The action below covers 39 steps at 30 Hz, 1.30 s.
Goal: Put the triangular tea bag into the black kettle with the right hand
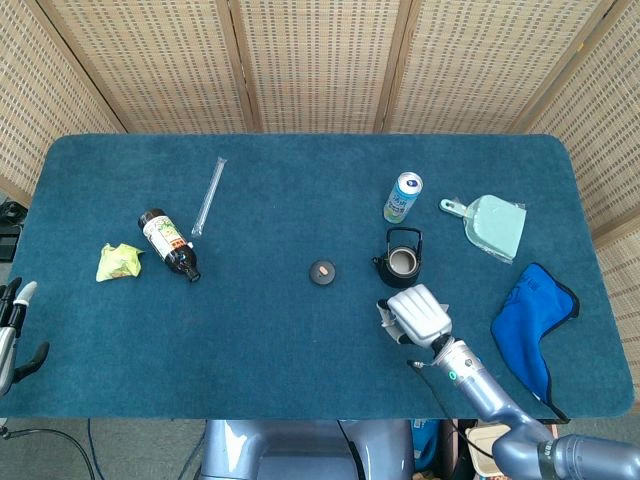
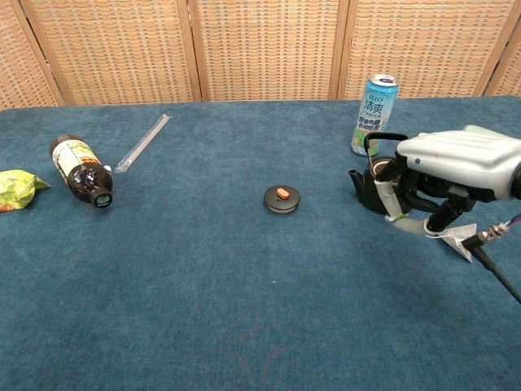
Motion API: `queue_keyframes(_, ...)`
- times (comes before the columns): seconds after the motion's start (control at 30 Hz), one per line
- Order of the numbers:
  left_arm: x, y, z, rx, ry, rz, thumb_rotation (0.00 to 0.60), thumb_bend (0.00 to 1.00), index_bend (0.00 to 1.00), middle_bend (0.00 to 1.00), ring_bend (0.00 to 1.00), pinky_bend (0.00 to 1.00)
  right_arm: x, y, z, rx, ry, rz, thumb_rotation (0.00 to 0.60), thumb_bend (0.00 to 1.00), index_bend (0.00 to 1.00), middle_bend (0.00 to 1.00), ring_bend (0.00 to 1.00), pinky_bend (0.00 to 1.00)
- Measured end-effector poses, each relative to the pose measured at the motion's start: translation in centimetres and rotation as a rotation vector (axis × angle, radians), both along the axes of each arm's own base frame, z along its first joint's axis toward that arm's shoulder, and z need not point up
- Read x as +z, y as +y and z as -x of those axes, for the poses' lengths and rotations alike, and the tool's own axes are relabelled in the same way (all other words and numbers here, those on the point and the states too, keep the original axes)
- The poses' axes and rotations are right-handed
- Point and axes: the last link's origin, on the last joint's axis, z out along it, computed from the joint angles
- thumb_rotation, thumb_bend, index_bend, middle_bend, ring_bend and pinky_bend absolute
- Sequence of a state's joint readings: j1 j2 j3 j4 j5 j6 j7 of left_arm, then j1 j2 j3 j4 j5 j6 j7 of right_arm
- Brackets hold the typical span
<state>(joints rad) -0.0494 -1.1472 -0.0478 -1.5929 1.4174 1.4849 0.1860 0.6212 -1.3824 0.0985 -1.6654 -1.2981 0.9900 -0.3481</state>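
My right hand (image 1: 418, 313) hangs above the table just in front of the black kettle (image 1: 400, 263), whose lid is off. In the chest view the right hand (image 2: 444, 173) covers the right side of the kettle (image 2: 373, 182). Its fingers pinch the string of the pale triangular tea bag (image 2: 457, 237), which still lies on the cloth. The hand hides the tea bag in the head view. The kettle's lid (image 1: 322, 272) lies on the cloth to the left. My left hand (image 1: 12, 328) shows at the lower left edge, fingers apart, holding nothing.
A drink can (image 1: 403, 196) stands behind the kettle, with a mint dustpan (image 1: 494, 225) to its right and a blue cloth (image 1: 532, 322) near the right edge. On the left lie a brown bottle (image 1: 168, 244), a clear tube (image 1: 208, 196) and a crumpled green wrapper (image 1: 118, 261).
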Motion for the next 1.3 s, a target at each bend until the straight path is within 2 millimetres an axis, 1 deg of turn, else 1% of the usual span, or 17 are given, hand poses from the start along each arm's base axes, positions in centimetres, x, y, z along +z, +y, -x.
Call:
queue_keyframes(0.2, -0.3, -0.1, -0.1, -0.001, -0.002, 0.015, 0.6, 0.35, 0.0, 0.0, 0.0, 0.0, 2.3, -1.4, -0.7, -0.009, -0.061, 0.052, 0.6, 0.57, 0.66, 0.92, 0.91, 0.88)
queue_keyframes(0.37, -0.4, -0.1, -0.2, -0.004, 0.0, 0.02, 0.6, 0.35, 0.0, 0.0, 0.0, 0.0, 3.2, -1.9, -1.0, -0.01, -0.081, 0.07, 0.6, 0.57, 0.66, 0.92, 0.91, 0.88)
queue_keyframes(0.6, -0.5, -0.3, -0.4, -0.012, 0.001, 0.017, 0.6, 0.35, 0.0, 0.0, 0.0, 0.0, 5.5, -3.1, -1.9, -0.013, -0.135, 0.109, 0.6, 0.57, 0.66, 0.92, 0.91, 0.88)
queue_keyframes(1.0, -0.6, -0.4, -0.4, -0.008, 0.0, 0.016, 0.6, 0.35, 0.0, 0.0, 0.0, 0.0, 7.5, -5.1, -3.6, -0.008, -0.17, 0.135, 0.6, 0.57, 0.66, 0.92, 0.91, 0.88)
queue_keyframes(1.3, -0.7, -0.4, -0.4, -0.007, 0.001, 0.02, 0.6, 0.35, 0.0, 0.0, 0.0, 0.0, 8.9, -6.6, -4.1, -0.02, -0.179, 0.18, 0.6, 0.57, 0.67, 0.92, 0.91, 0.88)
